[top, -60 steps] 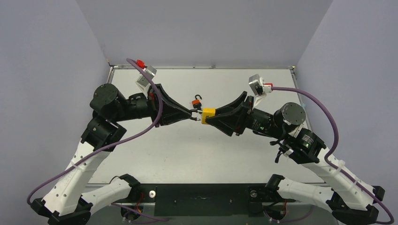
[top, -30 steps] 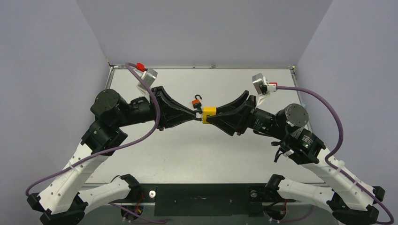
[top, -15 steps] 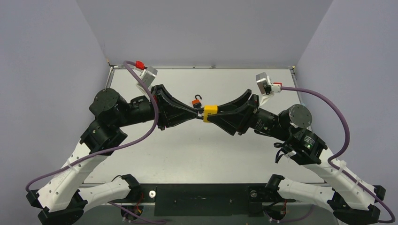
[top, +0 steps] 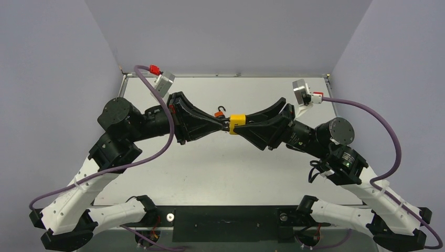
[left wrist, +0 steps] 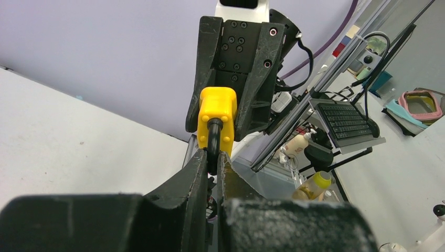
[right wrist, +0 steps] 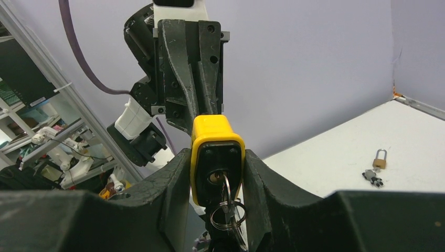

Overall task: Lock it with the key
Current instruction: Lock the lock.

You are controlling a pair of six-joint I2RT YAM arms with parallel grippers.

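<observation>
gripping yellow padlock (top: 237,122) above white table (top: 210,168), lilac walls (top: 225,37)

White lower links (top: 78,194) meet black round joints (top: 116,111). Behind the tapered black jaws sits a silver camera block (top: 165,81) with a red plug (top: 154,69), trailing a purple cable (top: 171,131). Small screws (left wrist: 236,39) dot the black housing (left wrist: 252,63) behind the right jaws.
</observation>
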